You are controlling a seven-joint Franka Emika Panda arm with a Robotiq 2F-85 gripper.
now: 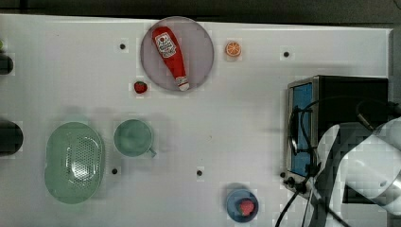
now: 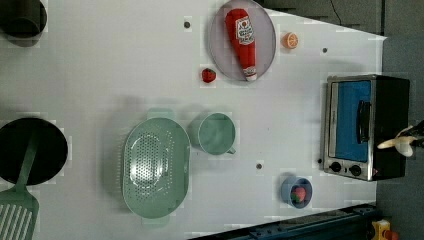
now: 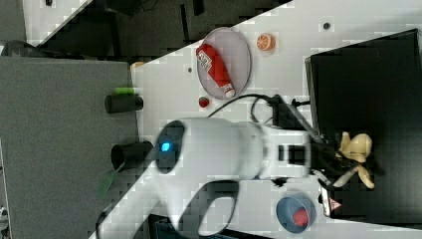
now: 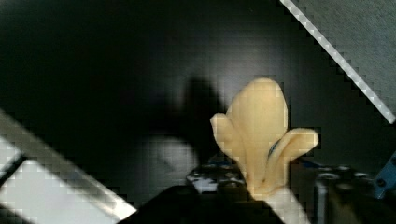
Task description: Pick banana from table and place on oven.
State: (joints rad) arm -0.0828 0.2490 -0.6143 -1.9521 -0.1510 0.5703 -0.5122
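Banana (image 3: 357, 149) sits over the oven (image 3: 368, 84) black top, at the gripper (image 3: 334, 162); can't tell if the claw grips it or stands open. Arm (image 3: 219, 149) reaches across the table (image 1: 236, 123).

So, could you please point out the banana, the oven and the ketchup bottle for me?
banana (image 3: 359, 147): right view, on its pale flesh above the peel flaps.
oven (image 2: 354, 120): left view, on its blue glass door.
ketchup bottle (image 1: 169, 53): top view, on its red body below the label.

You get three overhead views sharing the counter (image 1: 198, 123) and oven (image 2: 365, 125); the wrist view looks close onto its black top.
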